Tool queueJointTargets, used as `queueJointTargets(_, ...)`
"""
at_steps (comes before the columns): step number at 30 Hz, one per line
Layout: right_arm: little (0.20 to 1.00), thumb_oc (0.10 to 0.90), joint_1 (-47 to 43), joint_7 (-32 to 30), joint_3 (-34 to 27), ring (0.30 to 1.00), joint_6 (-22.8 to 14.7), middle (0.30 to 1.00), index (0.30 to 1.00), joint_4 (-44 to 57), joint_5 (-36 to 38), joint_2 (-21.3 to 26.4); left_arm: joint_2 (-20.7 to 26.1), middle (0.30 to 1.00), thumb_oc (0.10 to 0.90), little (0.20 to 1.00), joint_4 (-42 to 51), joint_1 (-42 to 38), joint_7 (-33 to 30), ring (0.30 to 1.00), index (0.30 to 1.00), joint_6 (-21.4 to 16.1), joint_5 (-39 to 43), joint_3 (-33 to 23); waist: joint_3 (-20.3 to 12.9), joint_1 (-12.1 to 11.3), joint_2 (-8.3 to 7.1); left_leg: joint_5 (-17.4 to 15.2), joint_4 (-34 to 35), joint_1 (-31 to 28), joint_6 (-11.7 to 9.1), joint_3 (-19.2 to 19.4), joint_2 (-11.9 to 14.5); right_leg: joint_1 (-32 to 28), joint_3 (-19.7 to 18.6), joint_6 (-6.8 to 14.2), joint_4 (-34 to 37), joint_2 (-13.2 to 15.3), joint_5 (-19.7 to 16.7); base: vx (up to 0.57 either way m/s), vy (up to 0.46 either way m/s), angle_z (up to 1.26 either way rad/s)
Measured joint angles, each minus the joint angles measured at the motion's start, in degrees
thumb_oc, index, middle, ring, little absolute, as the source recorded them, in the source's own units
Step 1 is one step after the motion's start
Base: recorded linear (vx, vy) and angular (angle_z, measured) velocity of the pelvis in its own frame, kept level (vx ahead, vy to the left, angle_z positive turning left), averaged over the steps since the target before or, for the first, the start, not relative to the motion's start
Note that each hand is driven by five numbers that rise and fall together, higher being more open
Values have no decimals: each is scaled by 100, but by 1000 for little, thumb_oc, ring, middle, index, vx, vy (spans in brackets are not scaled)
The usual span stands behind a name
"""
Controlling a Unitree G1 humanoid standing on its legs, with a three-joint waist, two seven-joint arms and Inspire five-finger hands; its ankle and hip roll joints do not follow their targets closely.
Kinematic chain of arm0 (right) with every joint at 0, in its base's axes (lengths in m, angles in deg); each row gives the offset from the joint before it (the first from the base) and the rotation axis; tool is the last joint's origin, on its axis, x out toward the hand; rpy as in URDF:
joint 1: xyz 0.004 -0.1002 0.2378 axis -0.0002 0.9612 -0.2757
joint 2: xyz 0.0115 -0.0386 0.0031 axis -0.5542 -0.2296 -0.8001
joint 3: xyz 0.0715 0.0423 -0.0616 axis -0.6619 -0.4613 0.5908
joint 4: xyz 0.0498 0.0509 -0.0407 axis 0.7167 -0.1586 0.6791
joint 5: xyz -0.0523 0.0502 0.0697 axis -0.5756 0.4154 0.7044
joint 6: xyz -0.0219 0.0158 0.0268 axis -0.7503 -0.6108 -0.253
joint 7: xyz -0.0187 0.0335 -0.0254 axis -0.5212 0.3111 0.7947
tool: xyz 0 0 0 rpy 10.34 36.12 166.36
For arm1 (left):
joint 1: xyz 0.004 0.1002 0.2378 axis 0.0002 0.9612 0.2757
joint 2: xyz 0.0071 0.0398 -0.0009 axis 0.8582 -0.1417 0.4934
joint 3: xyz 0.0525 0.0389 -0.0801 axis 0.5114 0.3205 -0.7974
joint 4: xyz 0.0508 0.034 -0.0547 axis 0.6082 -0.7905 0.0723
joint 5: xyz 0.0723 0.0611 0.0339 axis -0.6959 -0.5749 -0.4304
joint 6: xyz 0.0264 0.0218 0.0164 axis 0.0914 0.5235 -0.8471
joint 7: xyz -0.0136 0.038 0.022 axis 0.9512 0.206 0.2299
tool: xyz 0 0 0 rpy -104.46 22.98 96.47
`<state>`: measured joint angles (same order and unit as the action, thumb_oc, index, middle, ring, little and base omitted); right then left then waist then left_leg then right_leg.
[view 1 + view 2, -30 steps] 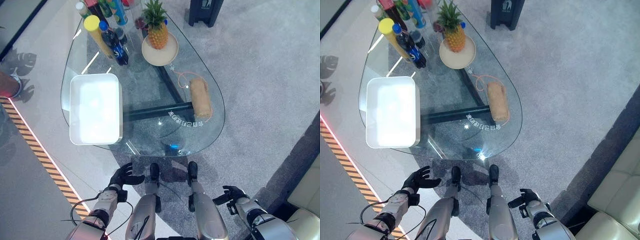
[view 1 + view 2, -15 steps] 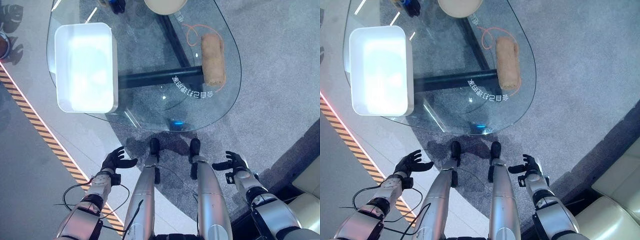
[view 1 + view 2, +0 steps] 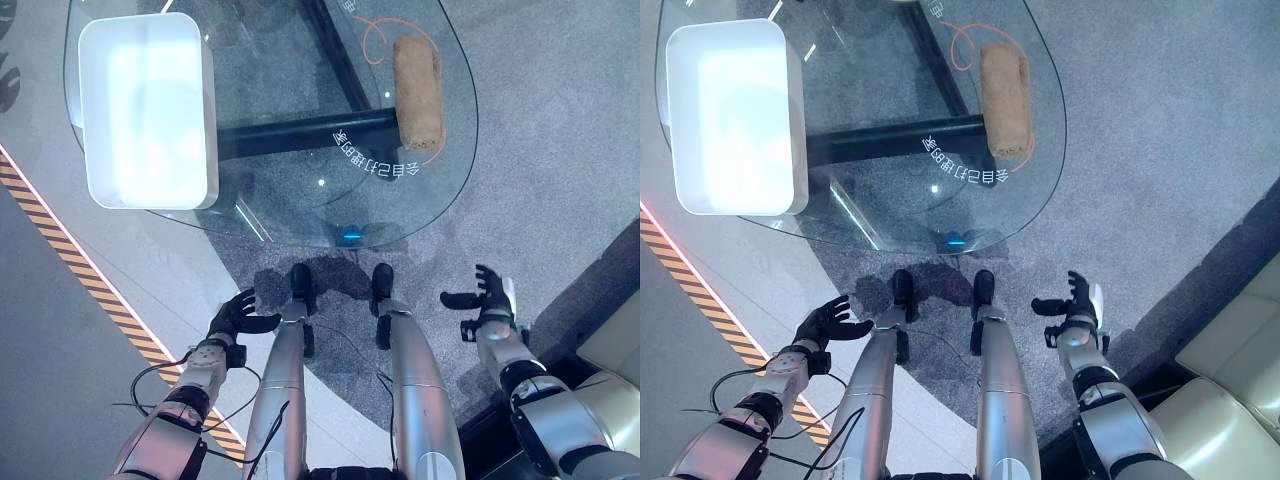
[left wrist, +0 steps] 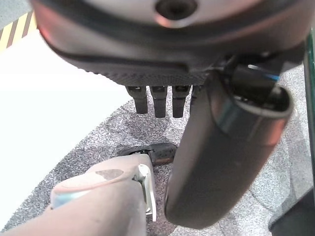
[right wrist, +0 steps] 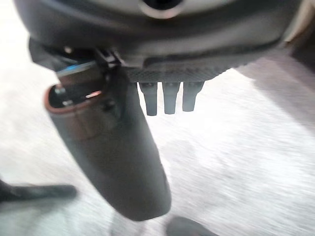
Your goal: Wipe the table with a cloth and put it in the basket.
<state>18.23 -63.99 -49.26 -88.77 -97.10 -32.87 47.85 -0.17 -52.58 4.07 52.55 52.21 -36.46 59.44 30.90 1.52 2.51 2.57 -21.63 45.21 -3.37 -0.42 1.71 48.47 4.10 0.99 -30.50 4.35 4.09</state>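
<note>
A rolled tan cloth (image 3: 417, 78) lies on the right side of the glass table (image 3: 440, 170), an orange cord looped by its far end. A white basket (image 3: 146, 108) stands on the table's left part. My left hand (image 3: 237, 316) hangs low at the lower left, well short of the table, fingers straight and holding nothing. My right hand (image 3: 487, 294) is at the lower right over the grey carpet, fingers spread and holding nothing. In the wrist views the left hand's fingers (image 4: 157, 101) and the right hand's fingers (image 5: 168, 97) point down toward the floor.
The table's dark bar (image 3: 300, 135) shows through the glass. A yellow-and-black striped strip (image 3: 90, 285) runs along the floor at the left. A pale sofa (image 3: 1230, 390) stands at the lower right.
The camera has tipped further down, so the table sits higher in the picture. My right hand has moved lower and its fingers have stayed spread. The left hand has moved lower.
</note>
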Motion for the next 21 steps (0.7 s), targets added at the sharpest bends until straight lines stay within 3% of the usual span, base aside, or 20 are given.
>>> queueJointTargets(4,900,800,-545,-561,-234,900,-288,900,900,550,540,86,-3,900,800,900,39,-2,-15,900,900,-108,108,91,1,-48,0,2,17,26,-1,7,3,23,2,-14,39,-12,-38,-10,38,-2)
queueJointTargets(12,900,800,-1310,-1097,-79,900,-386,900,900,1237,893,129,-17,900,800,900,-7,-17,-14,900,900,-258,219,251,4,-196,6,21,145,25,-23,48,1,32,14,-54,164,-3,-77,-4,9,-1)
queueJointTargets(21,900,800,-1905,-1494,237,900,-129,900,900,1645,898,82,-31,900,800,900,-16,-18,-17,900,900,-285,228,262,8,-312,13,23,177,24,-22,87,-28,51,9,-52,143,57,-78,2,21,-1)
